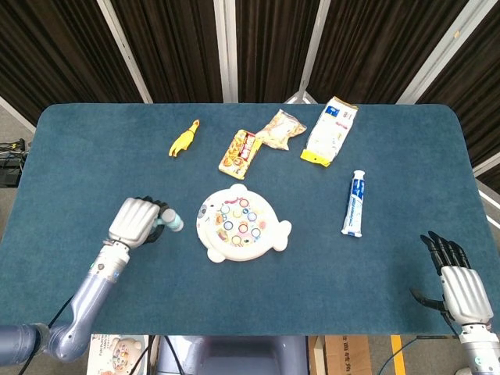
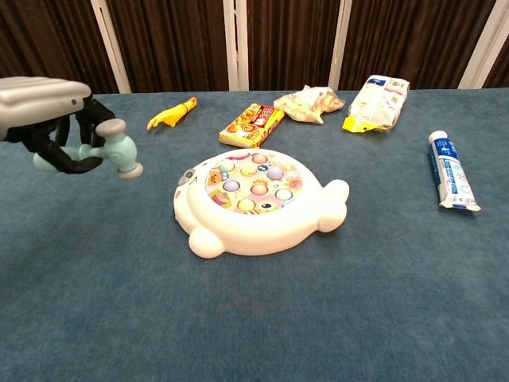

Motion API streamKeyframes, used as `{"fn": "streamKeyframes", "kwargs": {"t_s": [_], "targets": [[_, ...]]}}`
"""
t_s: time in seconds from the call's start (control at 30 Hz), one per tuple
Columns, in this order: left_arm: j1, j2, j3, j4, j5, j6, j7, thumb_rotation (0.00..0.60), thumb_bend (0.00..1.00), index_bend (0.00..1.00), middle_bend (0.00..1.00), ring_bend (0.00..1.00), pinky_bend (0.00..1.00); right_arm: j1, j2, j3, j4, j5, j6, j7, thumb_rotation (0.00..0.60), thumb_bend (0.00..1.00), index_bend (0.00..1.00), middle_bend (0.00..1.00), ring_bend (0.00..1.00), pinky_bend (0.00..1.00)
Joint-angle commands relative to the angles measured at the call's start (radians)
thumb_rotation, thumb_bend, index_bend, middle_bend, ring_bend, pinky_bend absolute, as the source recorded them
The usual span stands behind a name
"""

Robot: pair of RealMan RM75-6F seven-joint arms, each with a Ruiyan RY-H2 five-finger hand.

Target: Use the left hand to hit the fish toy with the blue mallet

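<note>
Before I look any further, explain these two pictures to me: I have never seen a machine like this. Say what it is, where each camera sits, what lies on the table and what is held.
This is a robot with two arms, each ending in a hand shaped like a person's. One picture looks down from its head, the other looks forward from its chest.

The left hand grips a small blue mallet, its fingers curled round the handle, off to the side of the fish toy. The right hand holds nothing and sits at the table's near corner, seen only from the head.

On the blue table lie the white fish toy with coloured pegs, a yellow rubber chicken, a red and yellow packet, two snack bags and a toothpaste tube.
</note>
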Motion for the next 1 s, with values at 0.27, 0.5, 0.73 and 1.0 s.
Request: {"fn": "streamKeyframes", "kwargs": {"t_s": [0.27,0.5,0.73,1.0], "targets": [[0.06,-0.07,0.037,0.163,0.066,-0.048,-0.066,0.6,0.71,0.68,0.61,0.41,0.52,0.001,0.0,0.0,0.0,0.002,-0.003,-0.002,0.6,0.23,0.0,0.0,0.0,0.0],[0.072,-0.111,0.028,0.237,0.084,-0.087,-0.075,0.6,0.71,0.67,0.61,0.41,0.51,0.001,-0.001,0.001,0.0,0.002,-0.002,-0.001,0.6,0.23,0.0,0.0,0.0,0.0],[0.087,-0.14,0.019,0.283,0.096,-0.103,-0.072,0.6,0.7,0.66,0.61,0.4,0.51,0.0,-0.001,0.0,-0.001,-0.001,-0.001,-0.003,0.6,0.23,0.0,0.0,0.0,0.0],[0.099,-0.136,0.019,0.293,0.1,-0.126,-0.061,0.6,0.58,0.57,0.56,0.36,0.46,0.0,-0.002,0.0,-0.001,-0.003,0.0,-0.004,0.6,0.23,0.0,0.0,0.0,0.0]]}}
